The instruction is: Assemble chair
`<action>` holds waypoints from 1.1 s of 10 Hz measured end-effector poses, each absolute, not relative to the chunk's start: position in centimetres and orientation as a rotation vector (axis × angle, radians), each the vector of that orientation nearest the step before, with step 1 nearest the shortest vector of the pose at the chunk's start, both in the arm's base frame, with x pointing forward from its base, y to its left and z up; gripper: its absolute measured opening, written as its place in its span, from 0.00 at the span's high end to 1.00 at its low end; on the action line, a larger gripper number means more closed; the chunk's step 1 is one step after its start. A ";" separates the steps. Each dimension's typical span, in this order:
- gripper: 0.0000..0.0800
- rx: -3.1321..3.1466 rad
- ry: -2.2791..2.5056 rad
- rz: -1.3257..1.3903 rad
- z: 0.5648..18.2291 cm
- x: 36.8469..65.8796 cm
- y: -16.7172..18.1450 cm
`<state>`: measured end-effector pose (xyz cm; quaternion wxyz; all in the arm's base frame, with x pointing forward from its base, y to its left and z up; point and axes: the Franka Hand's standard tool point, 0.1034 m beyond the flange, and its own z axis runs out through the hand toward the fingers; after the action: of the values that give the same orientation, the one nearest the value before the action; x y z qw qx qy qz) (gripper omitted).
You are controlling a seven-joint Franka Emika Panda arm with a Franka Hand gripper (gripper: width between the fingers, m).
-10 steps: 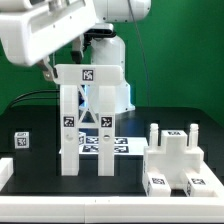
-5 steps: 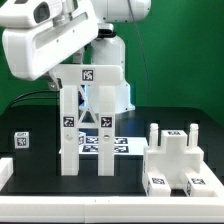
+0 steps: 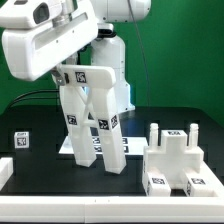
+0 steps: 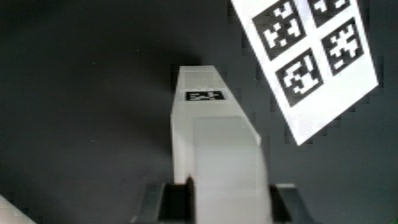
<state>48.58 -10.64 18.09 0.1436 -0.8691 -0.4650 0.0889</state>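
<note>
– Exterior view: how does the arm sit?
– Bent down from above, wrist housing right over the chair frame (image 3: pixel 95 78). The frame leans toward the exterior view's left above the black table (image 3: pixel 40 168).
– And the gripper (image 4: pixel 228 205)?
– Wrist view shows its fingers (image 4: pixel 173 198) clamped on both sides of the frame's top bar, with the marker board (image 4: pixel 311 60) lying below.

Robotics lab, plain green backdrop (image 3: pixel 192 60), white-bordered black table (image 3: pixel 112 183), white robot arm (image 3: pixel 50 45), flat white marker board (image 4: pixel 324 62) of square tags
</note>
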 end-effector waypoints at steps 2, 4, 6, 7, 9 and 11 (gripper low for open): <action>0.86 -2.631 -1.047 0.350 18.3 49.3 -12.4; 0.86 -2.635 -0.982 0.405 18.1 48.7 -12.0; 0.85 -2.641 -0.967 0.409 18.1 48.7 -12.0; 0.85 -2.651 -0.941 0.406 18.2 48.7 -12.1; 0.85 -2.786 -0.569 0.429 18.8 48.8 -13.6; 0.85 -2.789 -0.163 0.543 18.8 48.0 -13.3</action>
<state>47.97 -13.31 18.75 0.1471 -0.9693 -0.0566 0.1885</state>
